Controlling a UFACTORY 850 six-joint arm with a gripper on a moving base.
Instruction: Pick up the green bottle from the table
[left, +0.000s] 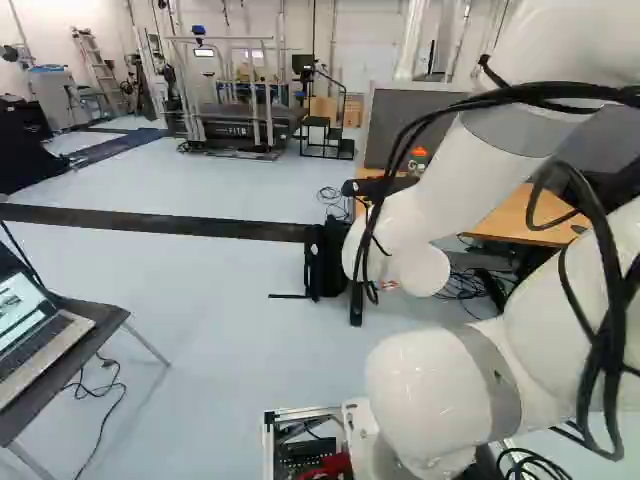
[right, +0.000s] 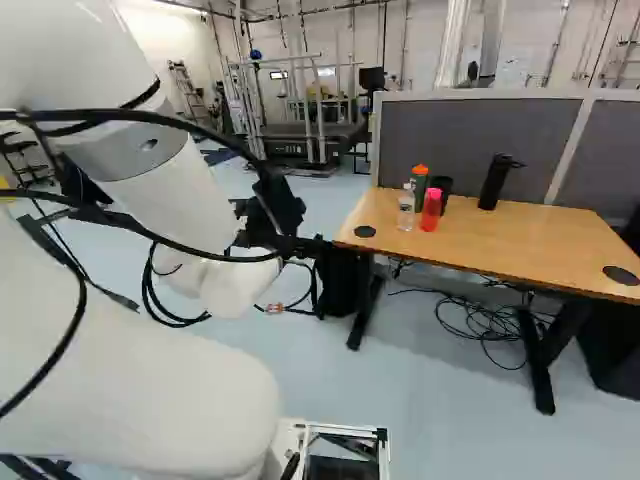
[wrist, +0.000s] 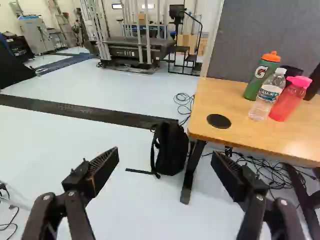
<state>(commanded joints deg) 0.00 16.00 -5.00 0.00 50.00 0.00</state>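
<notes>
A: Where's the green bottle (wrist: 259, 76)?

B: Standing upright on the wooden table (right: 530, 240), with an orange cap on. In the wrist view the clear bottle (wrist: 266, 98) is in front of it and hides part of it. I can't tell whether those two touch.

A: What else is close by?

B: A red bottle (wrist: 287, 102) with a pink lid, just beside the clear one, and a black cup (right: 441, 186) behind the red one. A tall black bottle (right: 493, 183) stands farther along the table, near the grey divider (right: 460, 140).

A: And the pincer (right: 280, 222)?

B: Spread wide — its two fingers are well apart, with nothing pinched. It's short of the table, and the green bottle is ahead of it, off to one side.

A: Anything on the floor?

B: A black backpack (wrist: 171, 149) beside the table leg (wrist: 190, 172), and loose cables (right: 485, 320) under the table. Over at the left of the left base view, there's an open laptop (left: 32, 325) on a dark desk (left: 85, 345).
</notes>
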